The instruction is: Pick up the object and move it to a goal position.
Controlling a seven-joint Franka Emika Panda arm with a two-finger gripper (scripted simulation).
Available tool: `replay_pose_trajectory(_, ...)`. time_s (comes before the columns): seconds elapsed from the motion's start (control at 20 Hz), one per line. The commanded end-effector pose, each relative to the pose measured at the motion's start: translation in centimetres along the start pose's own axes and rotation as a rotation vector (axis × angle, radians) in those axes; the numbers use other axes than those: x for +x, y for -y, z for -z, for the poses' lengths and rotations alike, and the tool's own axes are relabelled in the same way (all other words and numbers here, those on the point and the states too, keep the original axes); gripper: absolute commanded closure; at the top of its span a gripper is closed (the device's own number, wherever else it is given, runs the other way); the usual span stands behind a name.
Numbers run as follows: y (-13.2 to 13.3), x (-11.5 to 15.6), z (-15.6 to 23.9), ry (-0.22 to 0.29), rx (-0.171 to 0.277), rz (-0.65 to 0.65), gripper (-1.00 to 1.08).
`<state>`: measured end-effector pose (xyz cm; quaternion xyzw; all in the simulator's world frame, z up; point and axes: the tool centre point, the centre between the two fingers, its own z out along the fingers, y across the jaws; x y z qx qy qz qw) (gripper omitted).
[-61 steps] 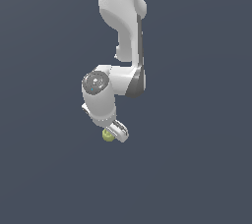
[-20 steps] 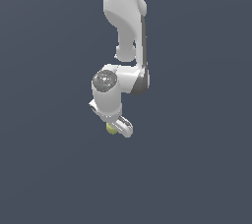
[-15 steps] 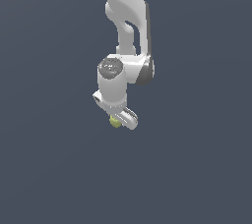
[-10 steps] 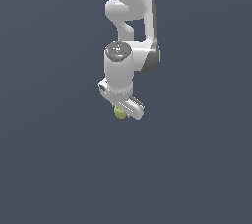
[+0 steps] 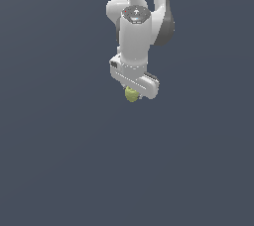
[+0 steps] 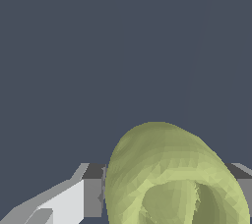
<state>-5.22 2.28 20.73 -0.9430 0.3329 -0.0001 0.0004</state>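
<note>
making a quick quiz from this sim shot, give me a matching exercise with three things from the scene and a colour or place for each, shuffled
Things:
1. object
2. tool
3. fingers

Descriptions:
A. white body hanging below the arm in the exterior view
B. grey pads flanking the lump in the wrist view
C. yellow-green, rounded, poking out under the white body

Pairs: 1-C, 2-A, 3-B
</note>
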Motion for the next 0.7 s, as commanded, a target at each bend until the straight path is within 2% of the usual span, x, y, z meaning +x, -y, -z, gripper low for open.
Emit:
replay_pose_trajectory(0.0,0.0,-1.4,1.5,-0.001,-0.001,-0.001,1.08)
replay_pose_trajectory(0.35,0.2,-3.8,4.3,-0.001,-0.002,-0.001,1.08)
replay_pose_trajectory(0.65,0.3,-4.5,5.1,-0.001,-0.002,-0.001,1.08)
